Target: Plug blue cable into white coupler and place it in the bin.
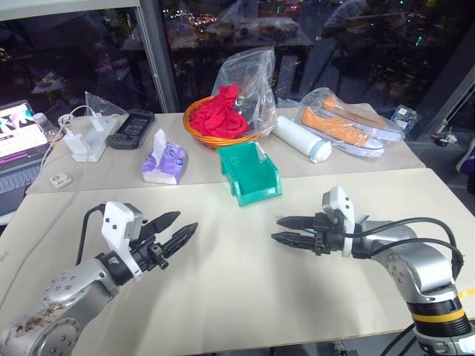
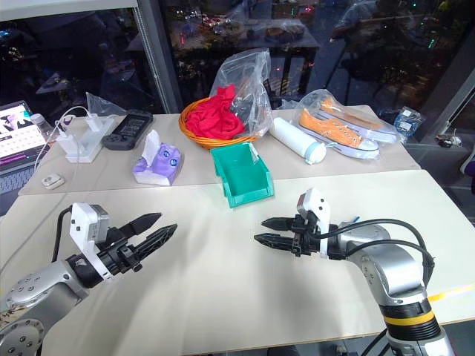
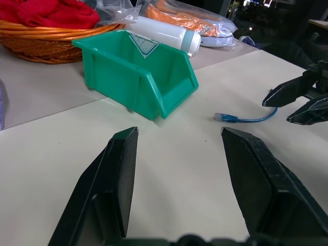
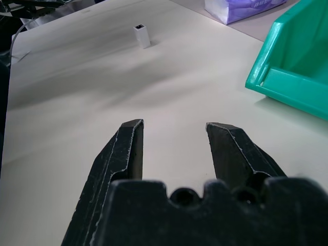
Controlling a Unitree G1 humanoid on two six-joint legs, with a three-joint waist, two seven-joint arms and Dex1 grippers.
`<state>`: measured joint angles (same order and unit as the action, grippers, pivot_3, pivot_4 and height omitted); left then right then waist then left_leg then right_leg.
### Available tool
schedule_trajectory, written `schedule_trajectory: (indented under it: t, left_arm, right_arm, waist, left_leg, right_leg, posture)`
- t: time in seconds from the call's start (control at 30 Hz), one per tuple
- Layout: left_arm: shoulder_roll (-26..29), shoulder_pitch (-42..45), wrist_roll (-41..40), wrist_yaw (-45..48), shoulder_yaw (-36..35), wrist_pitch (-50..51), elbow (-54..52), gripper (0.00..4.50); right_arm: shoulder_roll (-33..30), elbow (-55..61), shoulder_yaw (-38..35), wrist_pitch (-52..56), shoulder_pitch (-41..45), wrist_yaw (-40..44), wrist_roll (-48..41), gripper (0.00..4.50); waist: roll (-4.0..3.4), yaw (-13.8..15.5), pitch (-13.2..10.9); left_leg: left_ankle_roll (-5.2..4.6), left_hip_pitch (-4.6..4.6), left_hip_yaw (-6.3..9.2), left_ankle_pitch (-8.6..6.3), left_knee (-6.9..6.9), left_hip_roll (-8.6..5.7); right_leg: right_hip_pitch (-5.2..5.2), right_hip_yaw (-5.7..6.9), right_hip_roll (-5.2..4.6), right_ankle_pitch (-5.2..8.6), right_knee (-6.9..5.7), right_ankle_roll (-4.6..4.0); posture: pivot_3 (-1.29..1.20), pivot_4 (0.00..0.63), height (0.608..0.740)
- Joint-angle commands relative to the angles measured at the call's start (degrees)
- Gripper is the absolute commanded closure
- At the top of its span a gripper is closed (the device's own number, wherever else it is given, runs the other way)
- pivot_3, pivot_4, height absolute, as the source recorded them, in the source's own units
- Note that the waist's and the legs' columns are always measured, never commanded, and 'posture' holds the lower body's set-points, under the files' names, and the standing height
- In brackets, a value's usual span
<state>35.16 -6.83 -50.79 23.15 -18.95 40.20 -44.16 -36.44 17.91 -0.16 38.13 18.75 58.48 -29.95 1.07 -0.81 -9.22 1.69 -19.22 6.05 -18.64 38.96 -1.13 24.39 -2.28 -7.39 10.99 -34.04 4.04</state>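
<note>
1. Right, both arms hang over the near half of the table [image 1: 223, 297], and neither has anything in it.
2. The left gripper [image 1: 172, 231] points toward the middle, its jaws spread with only air between them.
3. The right gripper [image 1: 288, 229] faces it from the right, jaws likewise parted and bare.
4. The cable [image 3: 246, 119] lies flat on the table in the left wrist view, its plug end toward the bin, its other end running off under the right gripper's fingers; whether it touches them cannot be told.
5. The coupler [image 4: 142, 36], a little white block, stands upright on the table in the right wrist view, well apart from the bin and from the cable.
6. The bin [image 1: 249, 173] sits just beyond the middle of the table, between the two grippers and farther off, open side toward the robot, and it looks empty.
7. Behind it sit a basket [image 1: 204, 130] with red cloth and a white bottle [image 1: 300, 139], no part of this job.
8. So by the look of it, nothing is done yet: cable unplugged, coupler untouched, bin unfilled.
9. Left to do: pick up both pieces, mate plug to coupler, drop the pair in the bin.
</note>
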Motion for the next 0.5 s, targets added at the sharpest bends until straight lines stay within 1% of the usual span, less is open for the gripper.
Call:
schedule_trajectory:
  t: [0.03,0.13,0.23,0.37,0.43,0.5]
  left_arm:
    - [0.9,0.79,0.0,0.88,-0.36,-1.08,-0.41,1.72]
    - [1.92,0.88,1.32,2.47,0.01,-1.86,0.51,1.72]
    - [2.4,0.4,1.46,3.42,0.13,-1.85,0.36,1.72]
    - [3.6,0.01,0.98,5.06,-0.07,-1.16,-0.22,1.72]
    - [5.06,-0.61,-0.25,6.45,-0.18,-0.19,-0.8,1.72]
    - [7.81,-2.17,-1.89,9.44,-0.48,1.11,-1.96,1.72]
  right_arm:
    - [-0.71,0.21,0.27,-0.95,0.92,-1.42,0.95,2.19]
    - [-1.65,-3.67,1.48,1.79,5.26,-4.52,3.85,2.19]
    - [-4.65,-7.1,4.53,2.82,8.94,-4.8,7.86,2.19]
    - [-6.28,-11.72,8.01,3.29,12.2,-5.27,11.66,2.19]
    - [-6.32,-13.72,10.17,3.01,12.95,-4.76,13.3,2.19]
    - [-5.6,-16.14,11.9,2.5,13.73,-5.09,15.03,2.19]
  waist:
    - [0.0,0.0,0.0]
    - [0.0,-0.07,0.0]
    - [0.0,-0.1,0.0]
    - [0.0,-0.11,0.0]
    - [0.0,-0.11,0.0]
    - [0.0,-0.12,0.0]
  left_leg:
    - [0.0,0.0,0.0,0.0,0.0,0.0]
    - [0.01,0.0,0.0,0.0,0.01,-0.01]
    - [0.02,0.02,-0.02,0.01,0.01,-0.01]
    - [0.01,-0.01,-0.02,0.01,0.0,0.0]
    - [0.01,-0.02,-0.02,0.0,-0.01,0.0]
    - [0.0,-0.05,-0.02,0.0,-0.01,0.0]
  right_leg:
    - [0.0,0.0,0.0,0.0,0.0,0.0]
    - [0.0,0.0,0.0,0.0,-0.01,0.0]
    - [0.0,-0.02,0.0,0.0,-0.03,-0.01]
    - [0.01,-0.01,0.0,0.0,0.01,-0.01]
    - [0.02,-0.01,0.0,0.0,0.02,0.0]
    - [0.02,-0.01,0.0,0.0,0.02,0.0]
  posture:
    - [0.0,0.15,0.732]
    - [0.0,0.15,0.732]
    - [0.0,0.15,0.732]
    - [0.0,0.15,0.732]
    - [0.0,0.15,0.732]
    - [0.0,0.15,0.732]
